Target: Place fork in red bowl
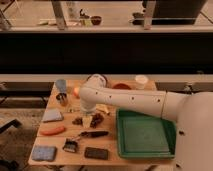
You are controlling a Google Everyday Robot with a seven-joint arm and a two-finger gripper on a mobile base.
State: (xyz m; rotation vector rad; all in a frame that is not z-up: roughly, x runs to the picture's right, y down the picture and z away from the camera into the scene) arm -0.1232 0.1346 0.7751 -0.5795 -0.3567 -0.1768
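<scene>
My white arm reaches in from the right across the wooden table (60, 142). The gripper (86, 109) is low over the table's left middle, beside the banana (103, 109). The red bowl (121, 86) stands at the back of the table, partly hidden behind the arm. The fork shows on the table, just left of the gripper end.
A green tray (145, 134) fills the right front. A white cup (141, 80) stands at the back right. On the left are a blue cup (61, 85), a metal cup (62, 99), an orange (76, 91) and sponges (52, 116). A black-handled utensil (93, 134) and a black brush (70, 145) lie in front.
</scene>
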